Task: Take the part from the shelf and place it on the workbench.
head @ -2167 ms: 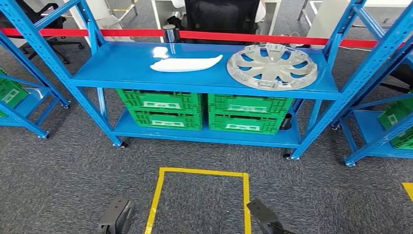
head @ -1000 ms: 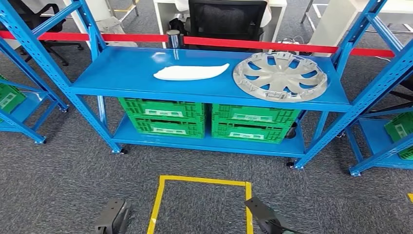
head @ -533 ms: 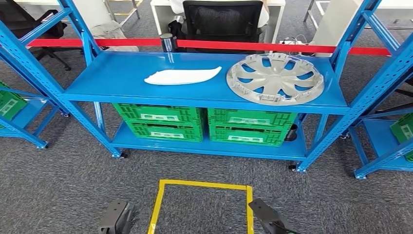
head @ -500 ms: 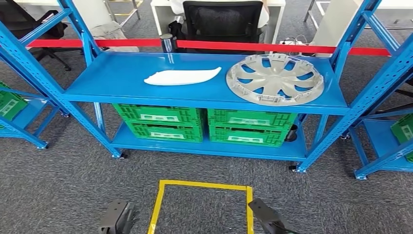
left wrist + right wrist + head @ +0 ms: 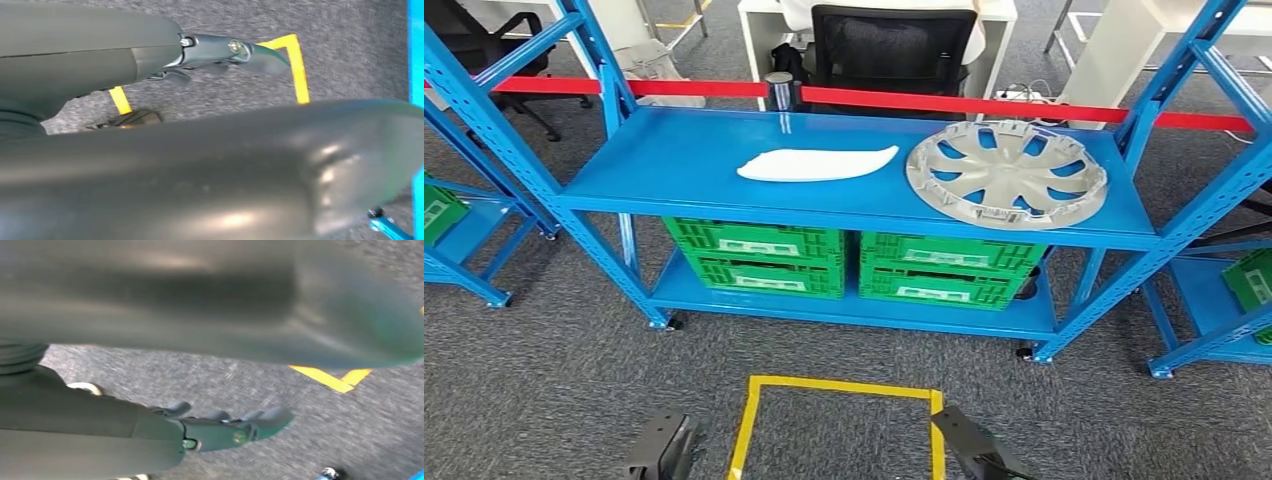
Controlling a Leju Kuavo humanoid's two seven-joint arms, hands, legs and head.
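Grey carpet nearest, both hanging low and holding nothing: left robot hand, right robot hand, fingers loosely apart. Yellow tape square between. Beyond, blue shelf: green crates below, white part centre, hubcap right. Red barrier behind.

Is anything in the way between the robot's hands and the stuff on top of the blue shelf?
Nothing visible blocks them. The left hand and right hand hang low over the carpet, holding nothing. The white part and silver wheel cover lie apart on the open top shelf; only bare shelf lies between.
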